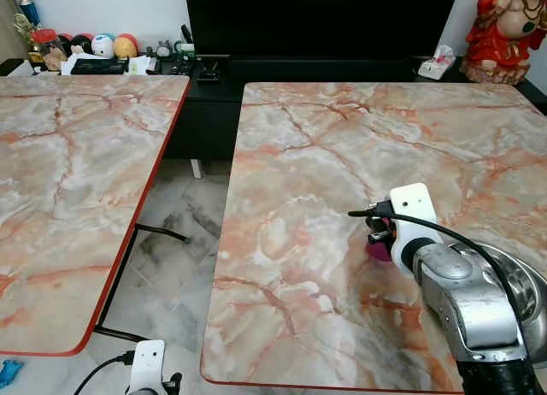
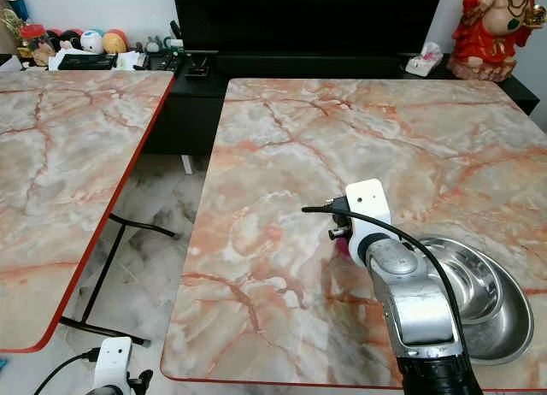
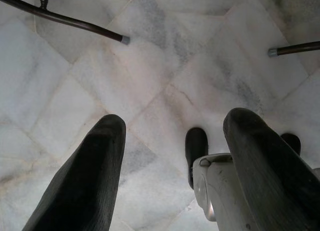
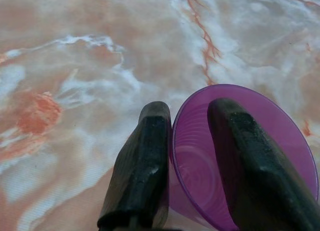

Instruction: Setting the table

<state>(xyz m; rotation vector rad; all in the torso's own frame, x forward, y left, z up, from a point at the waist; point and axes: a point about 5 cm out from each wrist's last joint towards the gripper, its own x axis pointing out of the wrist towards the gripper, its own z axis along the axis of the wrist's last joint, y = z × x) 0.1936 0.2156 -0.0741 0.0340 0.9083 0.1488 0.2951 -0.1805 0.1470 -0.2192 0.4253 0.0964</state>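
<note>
The right gripper (image 4: 187, 166) holds its fingers apart around the wall of a purple cup (image 4: 250, 156), one finger inside the rim and one outside, just above the marble table (image 1: 299, 156). The cup sits just beside the steel bowl (image 2: 500, 314), to its left. Placing it well means lowering until the base seats flat, keeping it upright, and releasing only when clear of the bowl rim. The left gripper (image 3: 175, 166) hangs idle over the floor, fingers spread wide.

No readable text, label, brand or number anywhere.
</note>
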